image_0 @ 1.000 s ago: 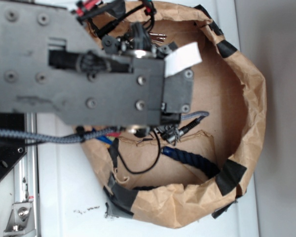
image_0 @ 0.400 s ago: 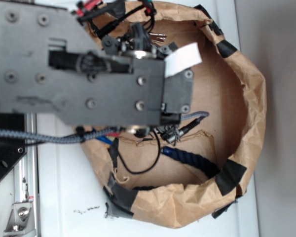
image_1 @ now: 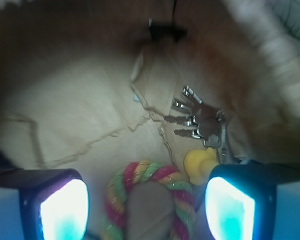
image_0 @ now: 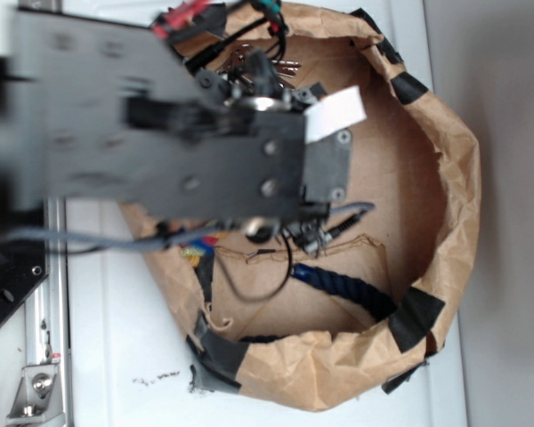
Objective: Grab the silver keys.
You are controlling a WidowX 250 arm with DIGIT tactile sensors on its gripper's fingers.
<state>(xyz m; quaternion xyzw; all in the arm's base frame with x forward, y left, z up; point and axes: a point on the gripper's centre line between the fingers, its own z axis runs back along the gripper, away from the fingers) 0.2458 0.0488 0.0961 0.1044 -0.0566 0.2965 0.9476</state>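
1. Firstly, in the wrist view the gripper (image_1: 147,200) stood with its jaws wide apart and nothing between them, the left finger (image_1: 55,207) at the near left edge.
2. Between the fingers, at the near side, lay a rope ring (image_1: 151,196) of red, green and yellow.
3. Just right of the ring was a yellow rubber duck (image_1: 200,165).
4. The silver keys (image_1: 199,122) lay fanned out on the brown paper floor, just beyond the duck, toward the right.
5. In the exterior view the blurred arm (image_0: 160,133) covered the left part of the paper bag (image_0: 449,178).
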